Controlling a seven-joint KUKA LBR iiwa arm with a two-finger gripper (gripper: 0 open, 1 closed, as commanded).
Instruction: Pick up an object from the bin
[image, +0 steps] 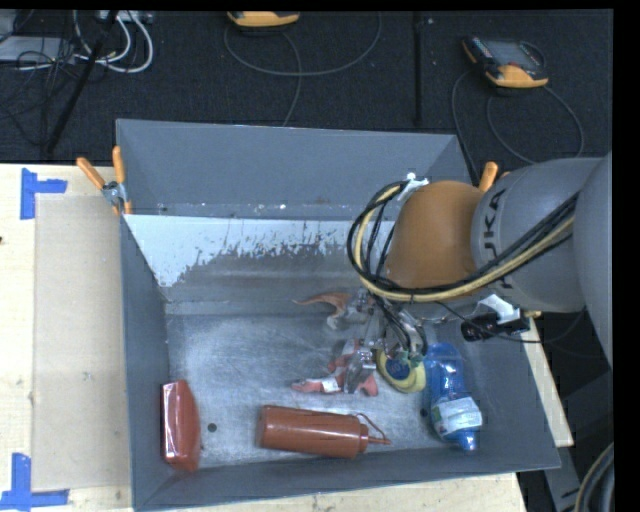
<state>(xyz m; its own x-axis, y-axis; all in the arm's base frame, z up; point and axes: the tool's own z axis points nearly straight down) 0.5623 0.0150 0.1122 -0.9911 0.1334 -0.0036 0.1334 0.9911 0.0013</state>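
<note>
The gripper's reddish fingers are partly hidden under the arm (545, 240), shape unclear.

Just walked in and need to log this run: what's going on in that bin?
The arm reaches into the bin from the right, its pink-tipped gripper low over the floor right of centre. A blue bottle lies just beside it, a brown squeeze bottle along the near wall, and a red pack in the near left corner. Nothing looks lifted yet.
</note>
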